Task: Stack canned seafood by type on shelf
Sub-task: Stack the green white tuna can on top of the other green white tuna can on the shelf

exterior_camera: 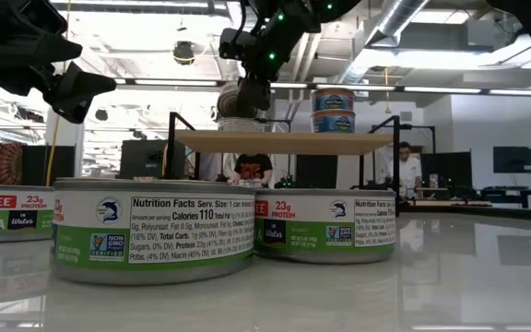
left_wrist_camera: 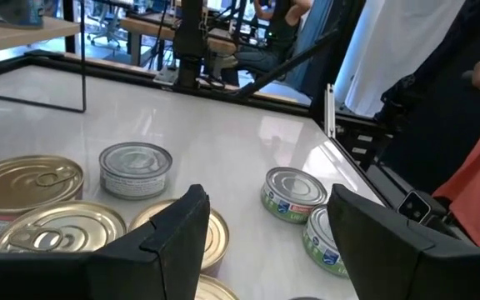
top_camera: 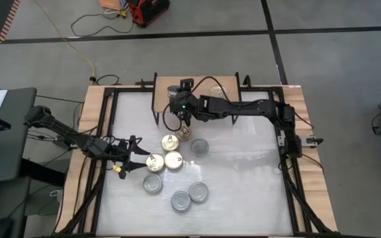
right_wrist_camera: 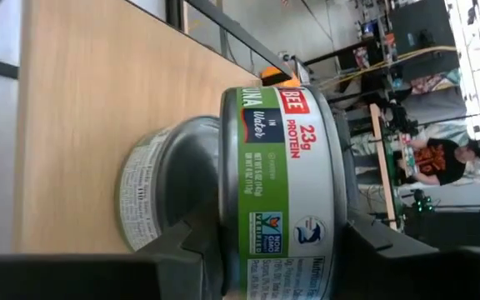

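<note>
At the left of the high view, the left gripper point(top_camera: 139, 162) hangs over the white table point(top_camera: 243, 192) just beside a gold-lidded tin point(top_camera: 154, 162); its fingers point(left_wrist_camera: 182, 237) stand apart with nothing between them. To its right lie three more gold-lidded tins point(top_camera: 173, 159) and, lower in the frame, three silver-lidded tins point(top_camera: 152, 184), with another silver one point(top_camera: 199, 147) right of centre.

In the low view, the tin at far left point(exterior_camera: 7, 210) reads "BEE", "23g PROTEIN" and "TUNA". The nearest tin point(exterior_camera: 155, 229), lower left of centre, shows "Nutrition Facts", "Calories 110" and a "NON GMO VERIFIED" mark. The next tin right point(exterior_camera: 325, 224) reads "23g PROTEIN" and "in Water".

Behind them, at mid-frame, stands the shelf point(exterior_camera: 289, 141), a light-wood board on black legs. Two blue-labelled tins point(exterior_camera: 333, 109) sit stacked on its right part.

The right gripper point(top_camera: 180, 104) is at the top centre of the high view, over the shelf's left part, clamped on a green-and-white tuna tin point(right_wrist_camera: 286, 187) reading "BEE", "in Water", "23g PROTEIN". That tin is above another tin point(right_wrist_camera: 161, 196) standing on the board; whether they touch cannot be told
</note>
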